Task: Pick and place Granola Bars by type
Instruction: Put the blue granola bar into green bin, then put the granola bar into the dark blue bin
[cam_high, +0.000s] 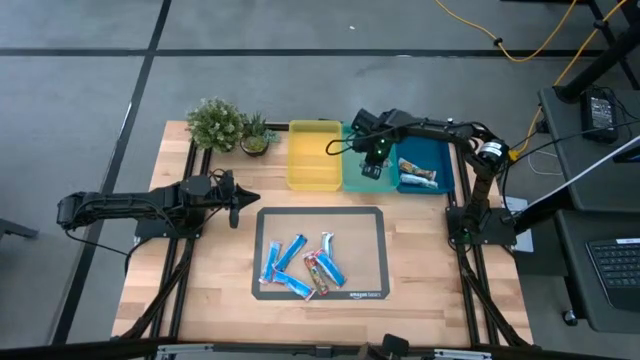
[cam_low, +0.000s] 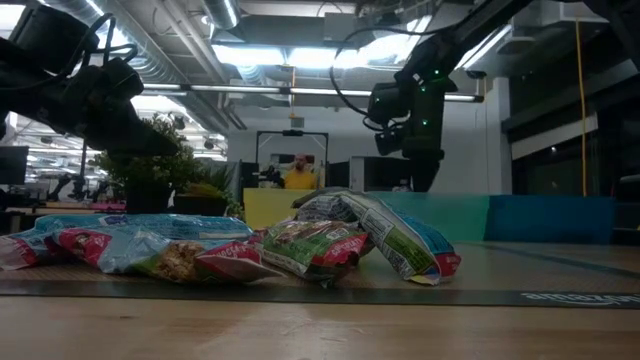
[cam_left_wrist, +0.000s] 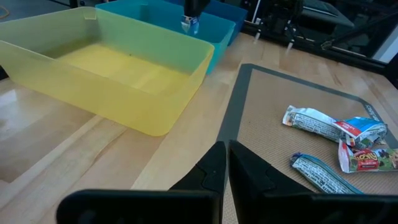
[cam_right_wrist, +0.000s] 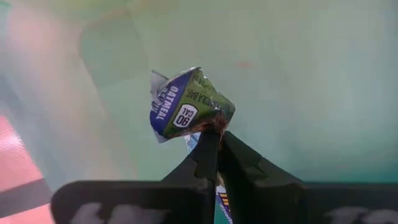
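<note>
Several foil-wrapped granola bars (cam_high: 305, 265) lie in a loose heap on the grey-edged mat (cam_high: 365, 225), blue ones and red-and-blue ones. Two more bars lie in the blue tray (cam_high: 442, 150). My right gripper (cam_right_wrist: 217, 134) hangs over the teal tray (cam_high: 352, 172), shut on a blue-and-green bar (cam_right_wrist: 186, 106). My left gripper (cam_left_wrist: 227, 155) is shut and empty, above bare wood left of the mat, near the yellow tray (cam_left_wrist: 124, 68). My right gripper pinches the blue-and-green bar between its two fingertips, at a crumpled spot (cam_right_wrist: 214, 121) near one end of the wrapper. The fingers point down into the teal tray. The bar is lifted clear of the tray floor, its printed end sticking out past the fingertips.
Yellow, teal and blue trays stand side by side along the far edge. Two potted plants (cam_high: 215, 122) stand at the far left corner. Bare wood lies left and right of the mat. A person in yellow (cam_low: 298, 175) shows far behind the table.
</note>
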